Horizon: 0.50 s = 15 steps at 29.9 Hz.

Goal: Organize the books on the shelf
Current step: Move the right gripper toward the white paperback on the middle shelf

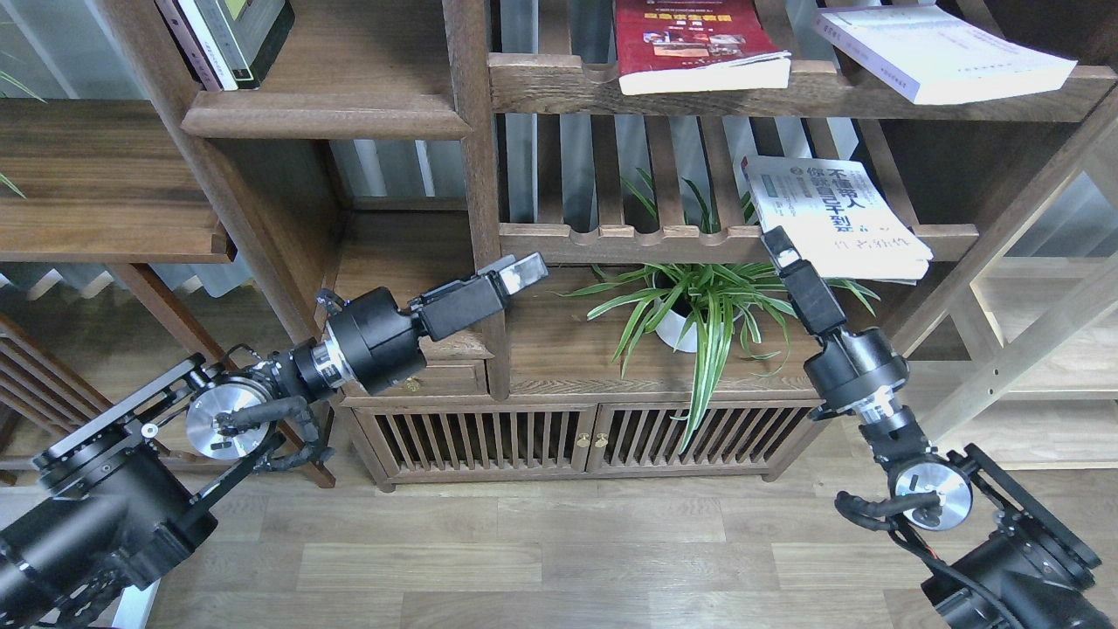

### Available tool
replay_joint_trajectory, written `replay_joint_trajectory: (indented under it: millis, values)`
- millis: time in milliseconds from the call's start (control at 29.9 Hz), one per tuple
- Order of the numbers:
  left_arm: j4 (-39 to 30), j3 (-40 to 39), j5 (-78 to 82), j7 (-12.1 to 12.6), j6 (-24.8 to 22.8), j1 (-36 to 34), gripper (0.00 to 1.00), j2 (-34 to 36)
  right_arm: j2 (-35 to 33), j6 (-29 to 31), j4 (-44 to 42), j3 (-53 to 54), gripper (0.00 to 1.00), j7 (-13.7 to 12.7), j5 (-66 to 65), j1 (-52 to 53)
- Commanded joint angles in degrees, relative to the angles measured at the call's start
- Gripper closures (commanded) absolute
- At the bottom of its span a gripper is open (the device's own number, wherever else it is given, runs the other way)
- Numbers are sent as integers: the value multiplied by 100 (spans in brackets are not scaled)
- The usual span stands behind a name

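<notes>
The right fingers [776,247] sit just below the near left corner of the white book [834,214], close to its overhanging edge; they are seen end-on and dark, so I cannot tell whether they are apart or together, nor whether they touch the cover. The left fingers [521,271] hold nothing and hang in front of the bookcase post, below the slatted rail; their pale tips look close together, but the gap cannot be read from here.

The white book lies flat and askew on the slatted shelf [664,232], beyond and to the right of the right fingers, its near edge jutting past the notched rail. Above it, the red book [694,44] and the thick lavender-white book [939,52] lie flat on the upper rail, both overhanging. The solid shelf [323,114] with the rounded front is up and to the left of the left fingers, already carrying a few upright books [229,35] at its left end.

I judge the paperbacks light but floppy: glossy covers may slip, and a pinch on one corner would let the pages sag or fan. The overhanging edge near the spine looks like the best hold, fingers above and below. The thick one will likely weigh more and need a wider opening.

Room is tight: the rail and the spider plant [699,301] are just beneath the right fingers, the upper rail overhead, the post between the two bays. Open space lies toward the robot
</notes>
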Motion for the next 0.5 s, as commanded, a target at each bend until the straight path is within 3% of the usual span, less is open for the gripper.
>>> replay_joint_trajectory:
  millis: [0, 468]
  values:
    - [26, -8, 75, 8, 0, 83, 1, 27, -50, 0, 22, 7, 0, 0, 455, -117]
    - [140, -158, -399, -88, 0, 179, 1, 36, -270, -5, -30, -81, 1, 0, 1334, -302]
